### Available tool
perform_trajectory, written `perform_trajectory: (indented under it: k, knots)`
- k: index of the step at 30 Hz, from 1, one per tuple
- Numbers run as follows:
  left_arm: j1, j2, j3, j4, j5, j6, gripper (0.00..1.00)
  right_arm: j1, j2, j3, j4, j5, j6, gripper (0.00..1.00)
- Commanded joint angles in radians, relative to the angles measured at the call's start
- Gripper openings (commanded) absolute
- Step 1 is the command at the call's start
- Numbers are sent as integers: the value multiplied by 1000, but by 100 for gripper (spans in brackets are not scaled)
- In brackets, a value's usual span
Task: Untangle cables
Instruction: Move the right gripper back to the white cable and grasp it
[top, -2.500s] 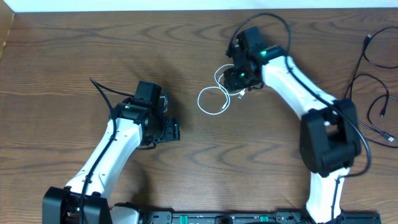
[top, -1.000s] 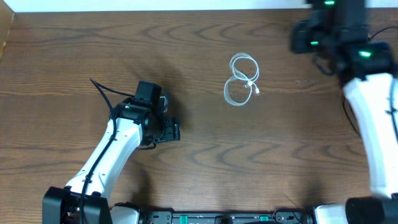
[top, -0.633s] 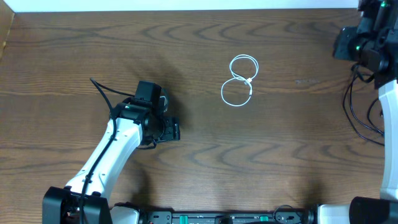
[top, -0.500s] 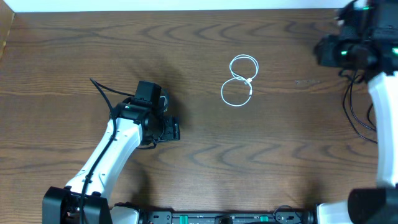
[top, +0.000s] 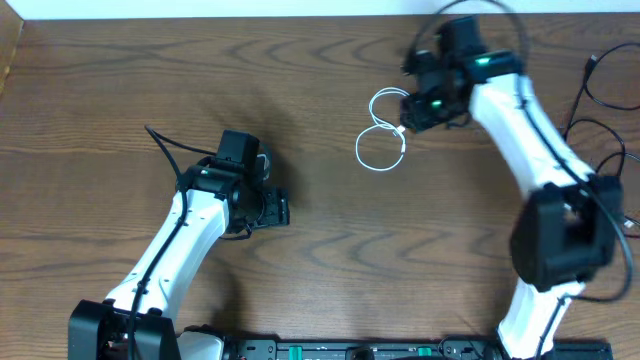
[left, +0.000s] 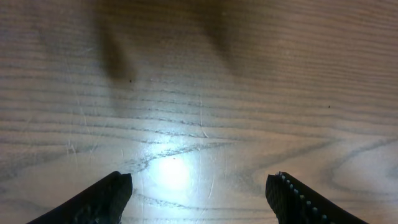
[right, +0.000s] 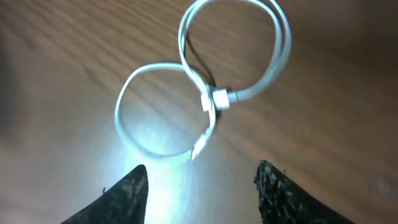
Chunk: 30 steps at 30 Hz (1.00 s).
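The right arm is back. A second ago it was out at the far right edge of the bench (top: 120, 80), where the black cables (top: 581, 92) lie, and its claw was shut. Now it has swung in again, and the right claw (top: 408, 110) hangs just beside the white cable (top: 383, 128).

In the right wrist view the jaws stand moderately apart with nothing between them. The white cable (right: 205, 93) lies flat just ahead of the right claw (right: 202, 190), not touched.

That cable sits in the middle of the bench as a figure of eight, two loops crossing where the plug ends meet. It has not stirred during the arm's trip away. It lies well apart from the black ones, so it looks already separated from the bunch. What remains, I would say, is opening out its own two loops, and the claw seems lined up for a fresh pinch near the crossing.

The left arm has not budged. The left claw (left: 199, 199) is spread wide over bare wood, holding nothing, far from any cable.
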Motion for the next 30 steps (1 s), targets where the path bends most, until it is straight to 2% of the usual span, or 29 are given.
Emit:
perform_trajectory:
  k: [1, 9, 18, 27, 30]
  knots:
    - [-3, -1, -7, -3, -6, 16, 75, 39, 82, -1, 69, 149, -61, 54]
    - [-3, -1, -7, -2, -7, 16, 74, 68, 203, -1, 217, 157, -19, 56]
    - [-3, -1, -7, -2, -7, 16, 74, 95, 245, -1, 266, 126, -19, 54]
    - [-3, -1, -7, -10, -7, 16, 74, 98, 306, -1, 291, 129, 93, 41]
    - [-3, -1, -7, -10, -7, 16, 75, 99, 310, -1, 287, 128, 122, 24]
